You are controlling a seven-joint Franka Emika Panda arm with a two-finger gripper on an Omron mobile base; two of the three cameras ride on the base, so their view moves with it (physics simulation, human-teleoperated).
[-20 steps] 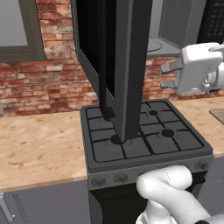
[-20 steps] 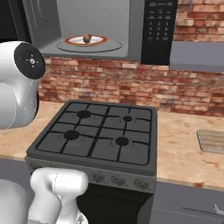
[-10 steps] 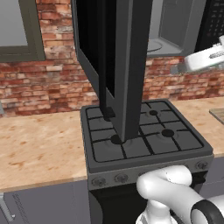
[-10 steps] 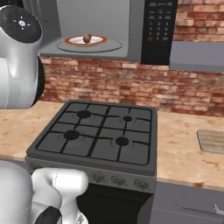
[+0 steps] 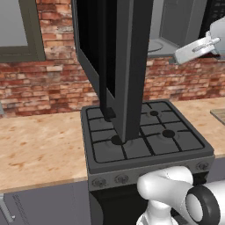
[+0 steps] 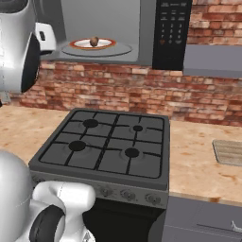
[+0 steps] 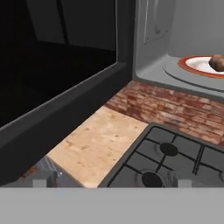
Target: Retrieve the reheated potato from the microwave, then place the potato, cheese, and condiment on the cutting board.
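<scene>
Currently jaws apart, microwave (image 6: 137,33) door open: go in level over the plate (image 6: 93,44), close on potato (image 6: 94,41).

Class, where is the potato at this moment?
The potato sits on an orange-rimmed plate inside the open microwave, above the hob, left of the keypad panel.
</scene>
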